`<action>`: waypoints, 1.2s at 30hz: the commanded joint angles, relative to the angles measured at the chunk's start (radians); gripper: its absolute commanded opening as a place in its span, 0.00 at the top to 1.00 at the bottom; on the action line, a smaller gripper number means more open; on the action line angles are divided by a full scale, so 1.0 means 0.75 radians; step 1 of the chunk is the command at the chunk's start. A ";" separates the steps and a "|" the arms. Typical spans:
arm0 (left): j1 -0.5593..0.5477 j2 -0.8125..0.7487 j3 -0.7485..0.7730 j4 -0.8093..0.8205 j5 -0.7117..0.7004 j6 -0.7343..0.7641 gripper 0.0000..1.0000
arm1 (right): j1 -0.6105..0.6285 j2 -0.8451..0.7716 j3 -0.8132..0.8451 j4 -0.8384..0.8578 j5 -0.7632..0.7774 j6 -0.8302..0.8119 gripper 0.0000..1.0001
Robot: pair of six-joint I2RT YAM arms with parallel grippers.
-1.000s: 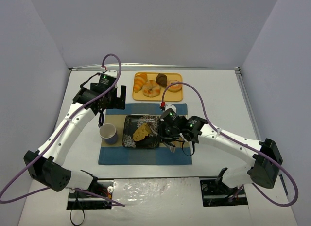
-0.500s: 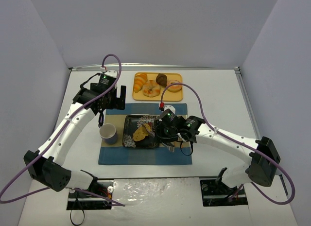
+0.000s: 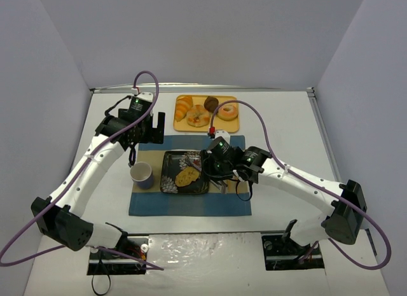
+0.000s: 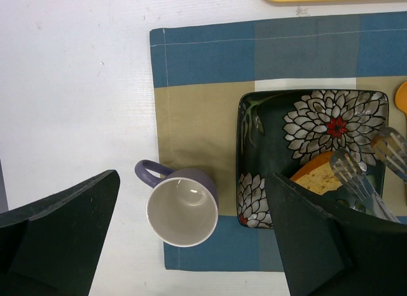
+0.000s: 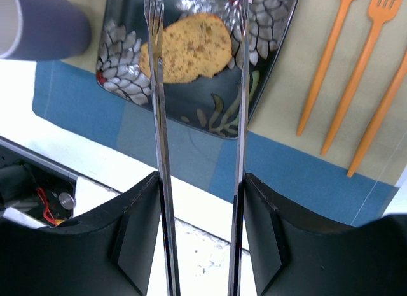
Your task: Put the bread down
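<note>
The bread (image 3: 187, 176), flat, golden-tan and speckled, lies on the dark floral plate (image 3: 170, 161). It also shows in the right wrist view (image 5: 187, 49) and, partly, in the left wrist view (image 4: 318, 176). My right gripper (image 3: 220, 163) is shut on metal tongs (image 5: 154, 86). The tong arms stand spread on either side of the bread and do not pinch it. In the right wrist view the gripper (image 5: 202, 178) hangs over the plate's near edge (image 5: 216, 111). My left gripper (image 3: 141, 126) is open and empty, and in the left wrist view (image 4: 191, 181) it hangs above the mug.
A purple mug (image 3: 142, 174) stands on the blue-and-tan placemat (image 3: 147, 205) left of the plate. Orange utensils (image 5: 324, 67) lie on the mat right of the plate. An orange tray (image 3: 222, 123) at the back holds a croissant (image 3: 183, 107), doughnuts (image 3: 198, 116) and a chocolate pastry (image 3: 210, 104).
The bread was held tilted in the tongs over the plate; now it lies flat on the plate with the tongs spread. My right arm has shifted slightly back. The left arm has not moved.
</note>
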 commanded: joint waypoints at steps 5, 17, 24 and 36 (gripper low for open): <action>0.010 -0.044 0.057 0.022 -0.020 0.000 0.03 | -0.231 0.017 0.140 -0.013 0.122 -0.050 0.53; 0.010 -0.059 0.057 0.012 -0.022 0.015 0.03 | -0.778 0.200 0.195 0.104 0.307 -0.160 0.53; 0.014 -0.084 0.052 0.000 -0.034 0.033 0.03 | -0.989 0.329 0.119 0.347 0.385 -0.159 0.53; 0.022 -0.113 0.037 -0.009 -0.028 0.038 0.03 | -1.060 0.581 0.116 0.435 0.371 -0.174 0.43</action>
